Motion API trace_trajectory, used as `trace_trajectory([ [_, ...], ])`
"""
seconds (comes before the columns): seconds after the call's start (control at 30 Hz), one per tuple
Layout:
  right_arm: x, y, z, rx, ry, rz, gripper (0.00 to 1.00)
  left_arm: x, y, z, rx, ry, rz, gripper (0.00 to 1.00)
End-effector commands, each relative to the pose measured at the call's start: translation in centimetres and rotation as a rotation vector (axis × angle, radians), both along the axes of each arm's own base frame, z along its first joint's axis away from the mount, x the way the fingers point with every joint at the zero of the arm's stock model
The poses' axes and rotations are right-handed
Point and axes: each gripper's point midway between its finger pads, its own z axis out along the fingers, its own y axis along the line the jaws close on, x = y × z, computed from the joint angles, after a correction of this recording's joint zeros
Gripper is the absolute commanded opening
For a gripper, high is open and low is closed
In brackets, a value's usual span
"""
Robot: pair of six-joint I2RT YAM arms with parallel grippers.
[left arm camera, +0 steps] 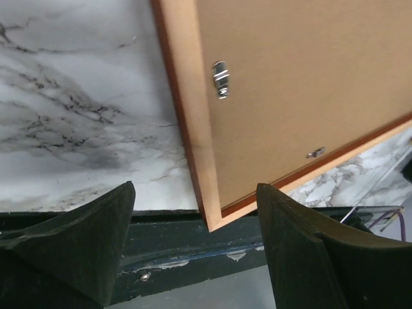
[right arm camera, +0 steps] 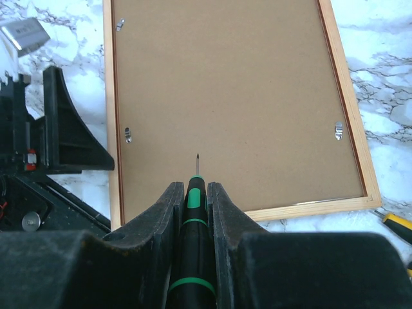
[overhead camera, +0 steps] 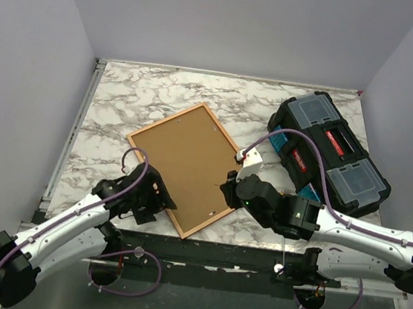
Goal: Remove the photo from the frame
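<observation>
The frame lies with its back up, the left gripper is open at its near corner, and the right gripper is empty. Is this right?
Not fully. The right gripper is shut on a small screwdriver, as the right wrist view shows. The frame does lie back up, with the left gripper open at its near corner.

Marble-pattern worktop [overhead camera: 146, 93], white with grey veining. Frame [overhead camera: 189, 167] lies flat mid-worktop, brown backing board up, turned diagonal, its near corner at the near edge. Black toolbox [overhead camera: 329, 151] sits far right, lid compartments clear. Yellow-black tool handle [right arm camera: 399, 224] lies on the marble beside one frame corner.
</observation>
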Motion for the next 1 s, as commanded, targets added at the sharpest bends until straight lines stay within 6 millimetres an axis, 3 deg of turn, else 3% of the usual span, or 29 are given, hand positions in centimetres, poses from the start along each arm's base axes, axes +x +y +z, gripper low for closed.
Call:
trace_trajectory([
  [0.0, 0.6, 0.3, 0.7, 0.006, -0.022, -0.014, 0.01, -0.6, -0.5, -1.7, 0.007, 0.111, 0.125, 0.73],
  [0.27, 0.5, 0.4, 0.2, 0.007, -0.01, -0.014, 0.01, 0.0, -2.3, -2.9, 0.077, 0.143, 0.05, 0.6],
  [0.33, 0.4, 0.3, 0.1, 0.007, -0.008, -0.016, 0.01, 0.2, -1.6, -3.4, 0.143, 0.144, 0.058, 0.56],
  [0.43, 0.4, 0.1, -0.1, 0.006, -0.008, -0.019, 0.01, 0.1, -0.4, -3.9, 0.222, 0.153, 0.066, 0.39],
  [0.6, 0.5, 0.0, 0.0, 0.002, -0.011, -0.02, 0.01, 1.1, 1.7, -3.7, 0.365, 0.114, 0.001, 0.22],
  [0.73, 0.6, -0.2, 0.0, -0.002, -0.017, -0.026, 0.01, 2.3, 2.3, -4.0, 0.337, 0.061, -0.086, 0.04],
  [0.83, 0.6, -0.4, 0.1, -0.003, -0.021, -0.026, 0.01, 2.9, 2.1, -3.6, 0.307, 0.019, -0.155, 0.01],
  [0.97, 0.6, -0.5, 0.1, -0.001, -0.022, -0.03, 0.01, 3.0, 3.9, -3.1, 0.416, 0.019, -0.217, 0.0],
])
